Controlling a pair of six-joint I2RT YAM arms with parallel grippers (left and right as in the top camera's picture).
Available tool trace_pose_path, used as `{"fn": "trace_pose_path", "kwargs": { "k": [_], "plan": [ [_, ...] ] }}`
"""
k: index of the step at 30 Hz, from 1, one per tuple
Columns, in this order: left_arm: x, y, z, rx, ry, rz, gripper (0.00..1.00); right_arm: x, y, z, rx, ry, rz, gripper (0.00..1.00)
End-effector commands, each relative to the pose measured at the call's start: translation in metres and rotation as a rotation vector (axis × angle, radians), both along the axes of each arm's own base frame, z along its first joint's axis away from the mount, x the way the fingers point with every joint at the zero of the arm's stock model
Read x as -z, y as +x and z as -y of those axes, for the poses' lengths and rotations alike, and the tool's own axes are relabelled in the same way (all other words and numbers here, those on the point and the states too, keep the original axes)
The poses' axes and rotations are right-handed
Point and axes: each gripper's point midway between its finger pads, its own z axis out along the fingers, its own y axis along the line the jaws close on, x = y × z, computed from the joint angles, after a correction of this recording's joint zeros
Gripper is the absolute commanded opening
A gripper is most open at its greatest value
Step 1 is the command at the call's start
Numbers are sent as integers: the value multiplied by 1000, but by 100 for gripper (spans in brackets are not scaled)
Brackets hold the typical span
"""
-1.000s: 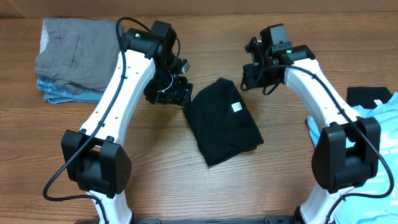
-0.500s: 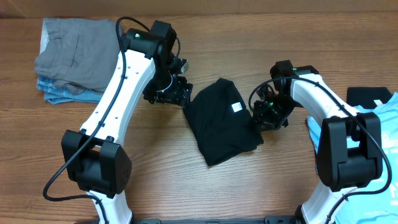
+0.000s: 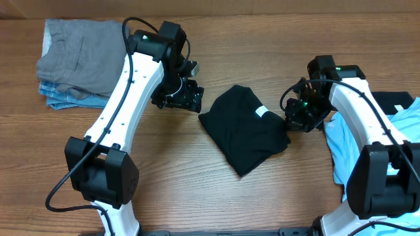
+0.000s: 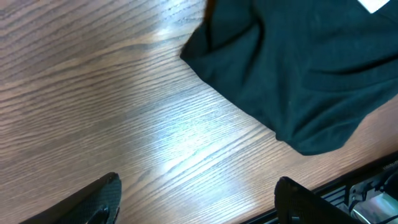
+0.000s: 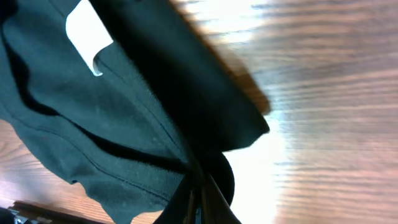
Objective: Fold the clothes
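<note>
The folded black shirt (image 3: 246,130) lies mid-table with its small white label (image 3: 260,112) up. My right gripper (image 3: 293,121) is shut on the shirt's right edge; in the right wrist view the fingers (image 5: 199,196) pinch the black fabric (image 5: 124,124) beside the label (image 5: 87,31). My left gripper (image 3: 187,99) is open and empty just left of the shirt; its view shows the shirt (image 4: 298,68) ahead of the spread fingers (image 4: 196,199). The light blue tee (image 3: 387,147) lies at the right edge.
A stack of folded grey and blue-denim clothes (image 3: 75,59) sits at the back left. A black garment piece (image 3: 397,99) lies on the blue tee at the right edge. The wooden table (image 3: 164,170) shows around the shirt.
My right arm came down from the back to the shirt's right edge and closed on it. The shirt has slid a little to the right. The left arm has not moved.
</note>
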Motion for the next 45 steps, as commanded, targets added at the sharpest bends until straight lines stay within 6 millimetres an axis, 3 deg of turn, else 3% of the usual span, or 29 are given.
{"fn": "trace_pose_path", "kwargs": {
  "k": [1,3,5,7,9,12,14,17,19,23,26,29,31,32,34,38,39,40,42,43,45],
  "plan": [
    [-5,3,5,3,-16,25,82,0,1,13,59,-82,3,4],
    [-2,2,9,14,-16,23,83,3,1,29,105,-182,-5,4],
    [4,1,17,35,-15,22,84,5,3,61,232,-357,-6,5],
    [11,2,25,64,-16,33,84,5,3,65,290,-336,-20,4],
    [15,3,29,74,-17,43,84,4,2,63,314,-264,-39,6],
    [36,1,44,108,-28,56,86,-5,-5,40,213,-27,-59,26],
    [52,-4,53,131,-38,55,89,-17,-12,23,147,93,-60,32],
    [74,-10,67,198,-88,66,90,-22,-21,21,148,102,-87,44],
    [87,-9,71,205,-99,87,88,-18,-23,21,162,99,-98,52],
    [108,0,78,213,-125,155,73,6,-42,16,230,107,-180,53],
    [113,2,80,213,-133,175,58,18,-54,-4,232,202,-215,51],
    [113,5,81,214,-139,190,39,32,-54,-16,253,256,-197,41],
    [112,7,81,214,-138,199,22,38,-41,-7,268,216,-143,13],
    [112,7,81,215,-137,199,16,37,-36,-4,272,210,-127,6],
    [112,7,81,221,-136,200,5,32,-24,4,283,197,-89,4],
    [113,9,79,216,-127,204,4,17,-6,33,289,56,-33,4],
    [113,9,78,216,-122,206,4,13,-3,40,286,13,-23,6],
    [113,10,77,215,-116,208,4,9,-1,45,285,-12,-18,26],
    [114,10,76,215,-112,209,4,4,-1,49,285,-34,-23,47],
    [113,10,77,215,-118,209,4,3,-6,48,286,-35,-46,50],
    [110,8,85,221,-163,202,25,2,-18,47,279,-36,-93,51]
  ]
}}
